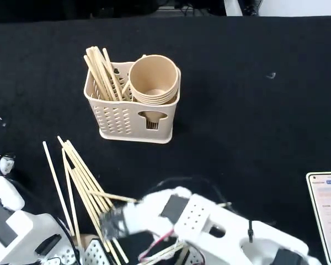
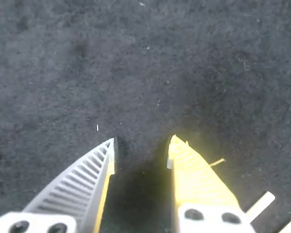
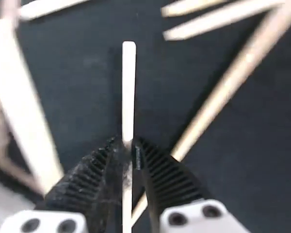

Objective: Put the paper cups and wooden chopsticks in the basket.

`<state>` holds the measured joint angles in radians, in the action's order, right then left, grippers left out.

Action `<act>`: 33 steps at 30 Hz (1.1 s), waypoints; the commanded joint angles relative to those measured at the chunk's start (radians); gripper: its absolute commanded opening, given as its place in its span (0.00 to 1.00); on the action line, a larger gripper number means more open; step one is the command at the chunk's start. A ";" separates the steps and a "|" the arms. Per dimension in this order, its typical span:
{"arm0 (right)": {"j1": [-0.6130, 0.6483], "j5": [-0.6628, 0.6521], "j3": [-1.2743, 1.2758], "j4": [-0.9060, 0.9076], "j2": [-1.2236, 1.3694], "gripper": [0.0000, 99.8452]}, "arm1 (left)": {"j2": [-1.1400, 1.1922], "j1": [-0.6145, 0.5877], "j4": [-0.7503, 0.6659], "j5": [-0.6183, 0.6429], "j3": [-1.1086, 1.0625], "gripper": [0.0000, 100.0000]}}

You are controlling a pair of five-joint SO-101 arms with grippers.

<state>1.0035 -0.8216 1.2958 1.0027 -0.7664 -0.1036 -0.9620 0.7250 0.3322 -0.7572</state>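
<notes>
A beige perforated basket (image 1: 127, 118) stands at the back left of the black table. It holds a stack of paper cups (image 1: 153, 79) and a bundle of wooden chopsticks (image 1: 102, 72). Several loose chopsticks (image 1: 80, 179) lie fanned out in front of it. My right gripper (image 3: 127, 143) is shut on one thin chopstick (image 3: 128, 87), which sticks out straight past the fingertips; other sticks lie around it. In the high view that gripper (image 1: 113, 221) is at the near end of the loose pile. My left gripper (image 2: 140, 143) is open over bare black cloth, with nothing between its fingers.
The right arm's white body (image 1: 209, 226) crosses the front of the table. The left arm (image 1: 16, 232) sits at the front left corner. A phone-like screen (image 1: 326, 210) lies at the right edge. Open black cloth lies to the right of the basket.
</notes>
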 commanded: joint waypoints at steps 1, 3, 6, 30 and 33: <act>-0.107 -0.012 -0.059 -0.112 0.010 0.01 | -0.028 -0.022 -0.009 0.009 0.042 0.18; -0.130 -0.012 -0.042 -0.153 0.010 0.02 | -0.028 -0.022 -0.009 0.009 0.042 0.18; -0.135 -0.012 -0.028 -0.160 0.010 0.02 | -0.028 -0.022 -0.009 0.009 0.042 0.18; 0.025 -0.041 -0.127 0.330 0.004 0.20 | -0.026 -0.022 -0.009 0.009 0.041 0.18; 0.051 -0.041 -0.101 0.302 0.004 0.20 | -0.023 -0.022 -0.009 0.009 0.041 0.18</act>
<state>1.0157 -0.8615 1.1838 1.3218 -0.7618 -0.1036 -0.9651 0.7250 0.3322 -0.7572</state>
